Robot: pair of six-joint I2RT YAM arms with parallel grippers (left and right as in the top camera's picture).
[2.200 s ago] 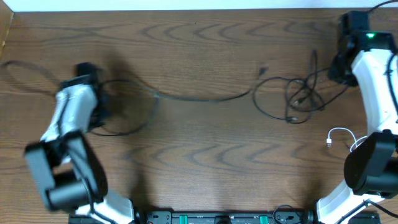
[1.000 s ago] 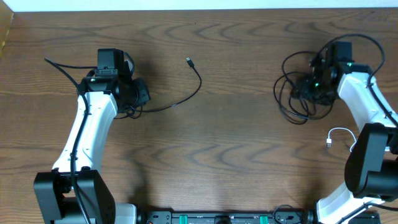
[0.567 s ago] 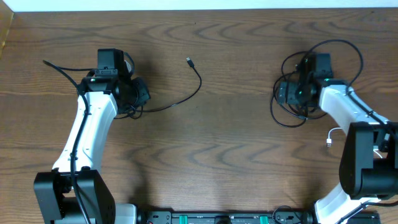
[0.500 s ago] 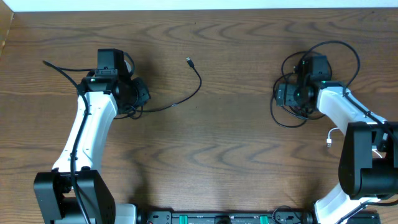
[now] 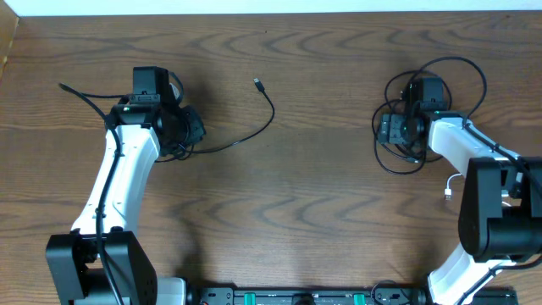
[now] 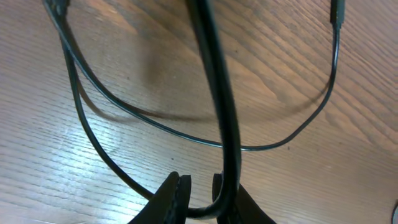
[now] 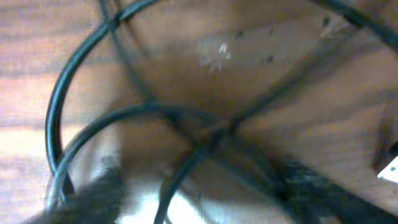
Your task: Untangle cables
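Your left tool [image 6: 200, 202] is clenched on a black cable [image 6: 261, 148] at nine o'clock. Your right tool [image 5: 393, 129] sits on the tangled cables [image 7: 205, 138] at three o'clock, its grip hidden by blur.

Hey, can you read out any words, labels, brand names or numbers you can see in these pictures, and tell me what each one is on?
None can be read. No words, numbers or logos show on the table, the loose black cable, the tangled black cables, the white cable, the left gripper or the right gripper. The right wrist view is too blurred to show any marking.
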